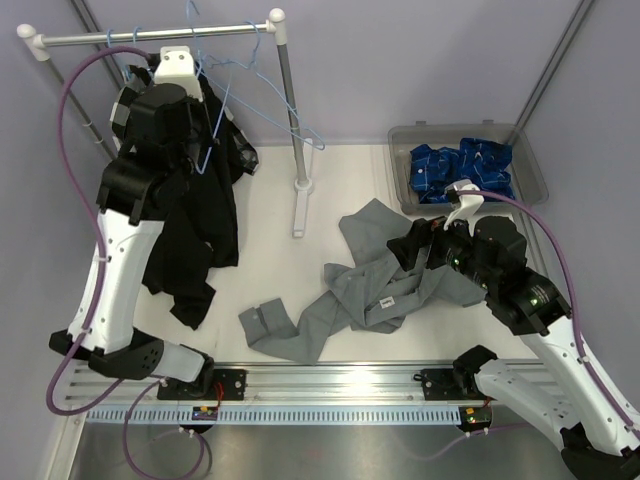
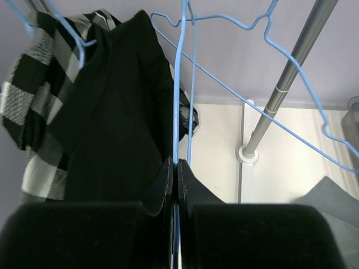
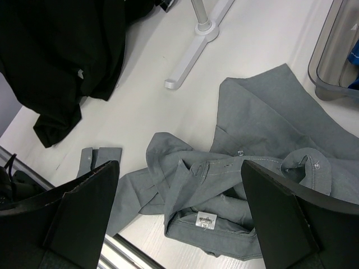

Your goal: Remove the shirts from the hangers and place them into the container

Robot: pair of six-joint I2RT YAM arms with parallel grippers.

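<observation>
Up at the rail (image 1: 150, 38), left gripper (image 2: 175, 185) is pinched shut on a blue wire hanger (image 2: 179, 84). Black shirt (image 1: 190, 240) hangs just beside it, draped down along the left arm. /mk

Is that wire the black shirt's own hanger? /jo

Likely, can't confirm from the wrist view. Check shirt (image 2: 33, 112) hangs behind it, on the far left. /mk

Right side? /jo

Right gripper (image 3: 179, 168) has jaws wide apart, holding nothing, well above the grey shirt (image 1: 385, 285), which lies crumpled mid-table. Blue plaid shirt (image 1: 460, 170) is in the container (image 1: 450, 128) already. /mk

Risks? /jo

Three. One: pulling the hanger could drag the empty hangers (image 1: 290, 110) along, since their wires cross right next to it. Two: black cloth lies against the left arm, so it may snag on a joint and slide off onto the table (image 1: 270, 200). Three: the grey shirt is spread out with a sleeve trailing toward the near edge, so a grab at the collar may leave that sleeve draped over the container rim. /mk

Room? /jo

Stand post (image 1: 292, 130) and stand foot (image 1: 299, 215) sit between the two arms, so both need to stay clear of them. Open table between the grey shirt and the container, short clean path. Container sits tight in the far right corner, walls close behind. /mk
</observation>
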